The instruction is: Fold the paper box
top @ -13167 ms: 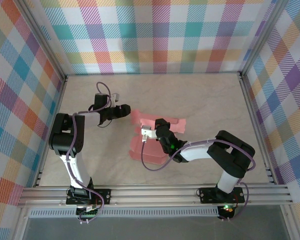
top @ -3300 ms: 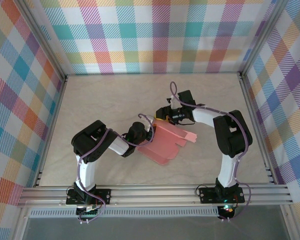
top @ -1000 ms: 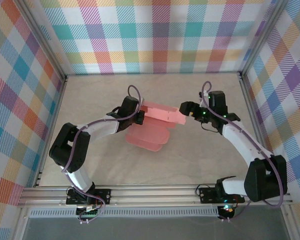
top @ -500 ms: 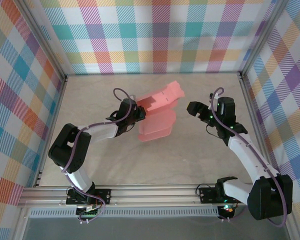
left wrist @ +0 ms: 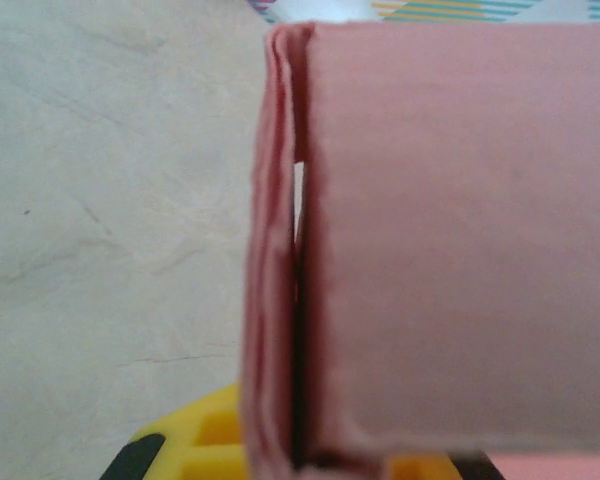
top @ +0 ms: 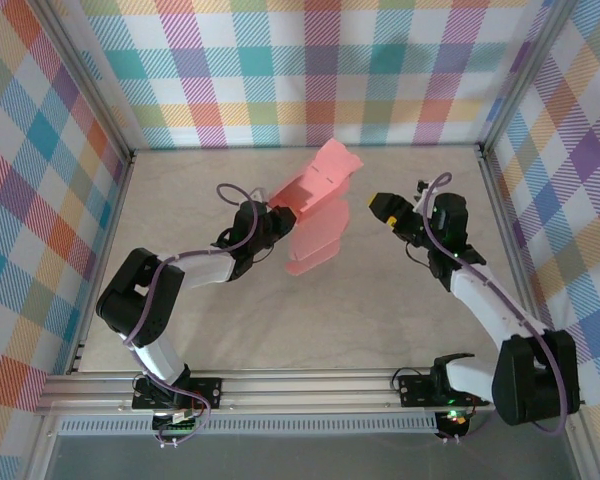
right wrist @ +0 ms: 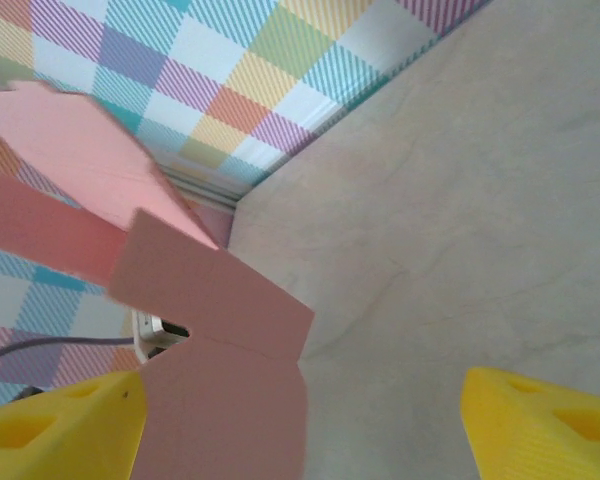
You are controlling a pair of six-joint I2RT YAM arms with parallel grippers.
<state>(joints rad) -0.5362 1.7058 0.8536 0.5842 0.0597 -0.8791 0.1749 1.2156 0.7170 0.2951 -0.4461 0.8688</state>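
top view steeply down from near side, both wrists face the paper box (left wrist: 460, 240), left very close, right farther

Salmon-pink paper box (top: 315, 185); pastel multicolour plaid walls (top: 310, 70); beige marbled table (top: 380, 310); yellow pincer fingertips (right wrist: 540, 425).

So the paper box (top: 317, 188) sits pinched in the left jaws by its near-left end. It sticks out ahead of them, up off the table (top: 400, 310) and toward the back wall (top: 310, 70). The right jaws are off to its right, apart from it, with the box ahead-left of them.
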